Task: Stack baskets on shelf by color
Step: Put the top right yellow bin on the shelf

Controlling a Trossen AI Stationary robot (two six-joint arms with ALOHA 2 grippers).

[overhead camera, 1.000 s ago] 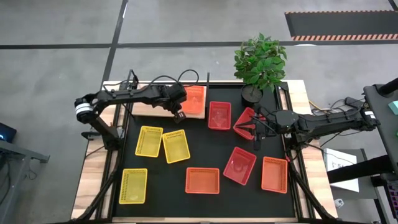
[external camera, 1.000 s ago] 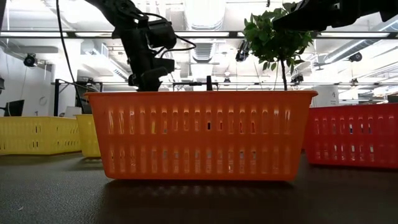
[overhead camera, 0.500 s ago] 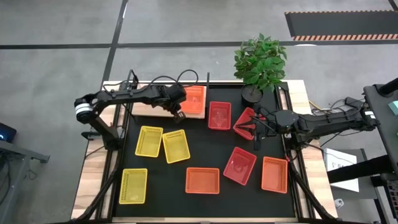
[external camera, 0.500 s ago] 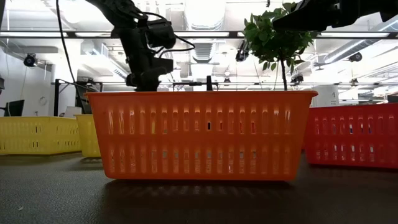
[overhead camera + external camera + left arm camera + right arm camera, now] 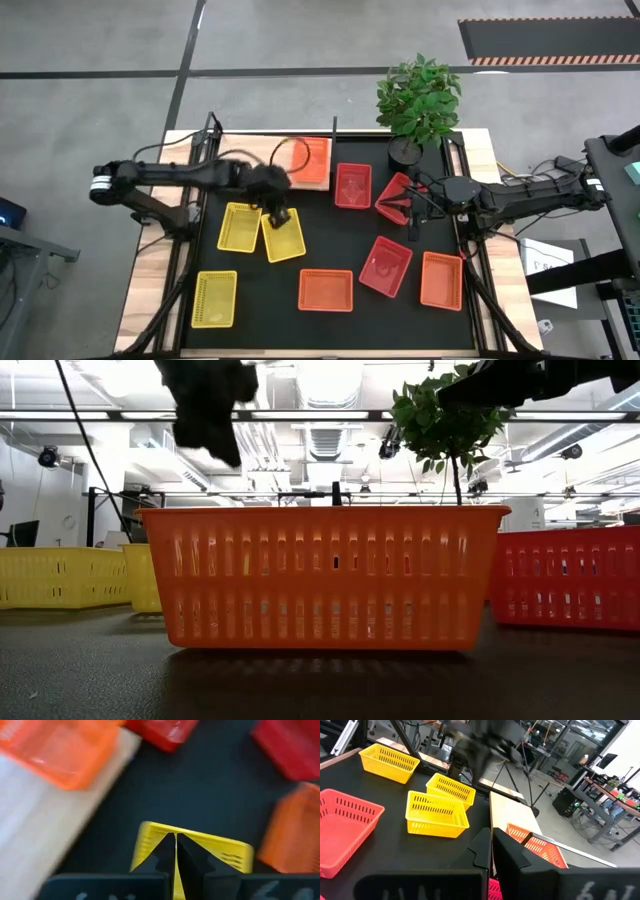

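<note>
Table (image 5: 150, 260) under a black mat; shelf (image 5: 240, 165) at back left holds one orange basket (image 5: 312, 160). Other baskets are loose on the mat.

Risk: left gripper (image 5: 281, 216) sits over the yellow basket (image 5: 283, 236) with jaws fully shut and empty. Descending like this would ram the mesh and shove it into its yellow neighbour (image 5: 240, 227).

Right gripper (image 5: 408, 207) is extended high above a tilted red basket (image 5: 398, 196); jaws closed, not holding the rim.

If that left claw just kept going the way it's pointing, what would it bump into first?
Most likely the yellow basket right ahead of the shut left claw, one of the pair on the black mat. How far off it is remains unclear.
</note>
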